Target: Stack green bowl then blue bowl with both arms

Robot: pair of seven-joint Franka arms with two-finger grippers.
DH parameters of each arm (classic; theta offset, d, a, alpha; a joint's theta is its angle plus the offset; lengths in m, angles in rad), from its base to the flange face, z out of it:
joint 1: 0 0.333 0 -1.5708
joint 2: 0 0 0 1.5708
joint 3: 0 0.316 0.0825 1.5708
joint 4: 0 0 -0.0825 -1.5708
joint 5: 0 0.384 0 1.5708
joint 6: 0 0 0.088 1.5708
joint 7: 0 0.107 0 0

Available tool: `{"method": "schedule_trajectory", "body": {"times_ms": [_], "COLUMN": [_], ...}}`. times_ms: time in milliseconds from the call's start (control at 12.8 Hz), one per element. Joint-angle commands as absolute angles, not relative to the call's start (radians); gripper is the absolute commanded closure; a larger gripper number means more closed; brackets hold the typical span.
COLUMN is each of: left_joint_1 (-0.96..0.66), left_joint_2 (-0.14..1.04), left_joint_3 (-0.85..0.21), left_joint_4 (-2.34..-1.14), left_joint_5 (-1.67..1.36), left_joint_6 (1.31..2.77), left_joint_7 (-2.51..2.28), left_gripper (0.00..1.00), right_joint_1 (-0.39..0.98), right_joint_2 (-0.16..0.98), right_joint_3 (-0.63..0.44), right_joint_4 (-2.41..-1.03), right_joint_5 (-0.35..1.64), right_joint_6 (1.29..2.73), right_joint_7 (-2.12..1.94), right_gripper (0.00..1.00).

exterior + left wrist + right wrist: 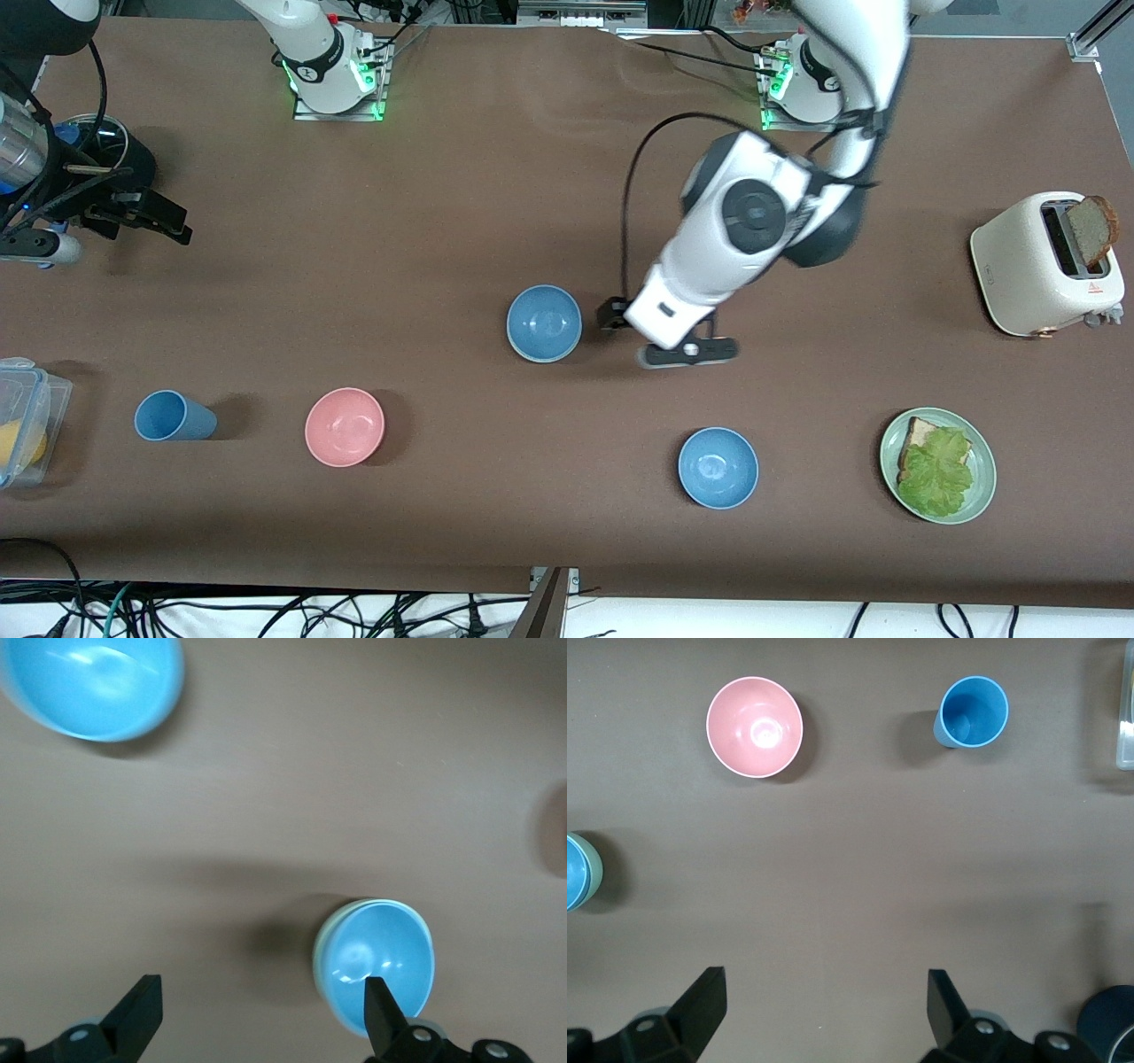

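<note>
The blue bowl (pixel 544 322) sits nested inside the green bowl (pixel 320 945), of which only a pale rim shows. The stack stands mid-table. My left gripper (pixel 261 1014) is open and holds nothing. It hangs over the bare table just beside the stack, on the side toward the left arm's end, and the left arm's hand (pixel 709 266) hides its fingers in the front view. My right gripper (pixel 824 1001) is open and empty, up over the right arm's end of the table. The right wrist view catches the stack (pixel 578 872) at its edge.
A brighter blue bowl (pixel 718 467), a pink bowl (pixel 345 426) and a blue cup (pixel 173 416) stand nearer the front camera. A green plate (pixel 982 496) with toast and lettuce and a toaster (pixel 1019 266) are at the left arm's end. A clear container (pixel 27 390) is at the right arm's end.
</note>
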State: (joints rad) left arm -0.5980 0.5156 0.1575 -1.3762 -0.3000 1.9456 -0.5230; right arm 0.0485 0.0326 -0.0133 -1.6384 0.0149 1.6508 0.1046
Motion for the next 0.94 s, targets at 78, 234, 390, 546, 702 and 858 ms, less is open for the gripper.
{"method": "schedule_trajectory", "body": {"times_ms": [78,234,390,546,702,858], "left_joint_1": [-0.419,-0.3,-0.229,-0.209,-0.155,-0.106], "left_joint_2": [0.396,0.332,0.278,0.236,0.204,0.18], "left_joint_3": [0.169,0.167,0.16,0.156,0.131,0.074], "left_joint_4": [-1.35,-1.353,-1.359,-1.367,-1.4,-1.419], "left_joint_5": [-0.31,-0.302,-0.203,-0.137,-0.132,-0.069], "left_joint_6": [1.694,1.6,1.516,1.473,1.457,1.459], "left_joint_7": [-0.289,-0.186,-0.106,-0.097,-0.077,-0.026], "left_gripper": [0.0,0.0,0.0,0.0,0.0,0.0], "right_joint_1": [0.058,0.058,0.06,0.06,0.06,0.061], "right_joint_2": [0.025,0.025,0.025,0.025,0.023,0.021], "right_joint_3": [-0.014,-0.012,-0.012,-0.012,-0.012,-0.009], "right_joint_4": [-1.649,-1.649,-1.649,-1.649,-1.649,-1.649], "right_joint_5": [0.014,0.014,0.014,0.015,0.015,0.014], "right_joint_6": [1.646,1.644,1.635,1.634,1.632,1.621], "right_joint_7": [0.098,0.095,0.097,0.097,0.103,0.095], "right_gripper": [0.0,0.0,0.0,0.0,0.0,0.0]}}
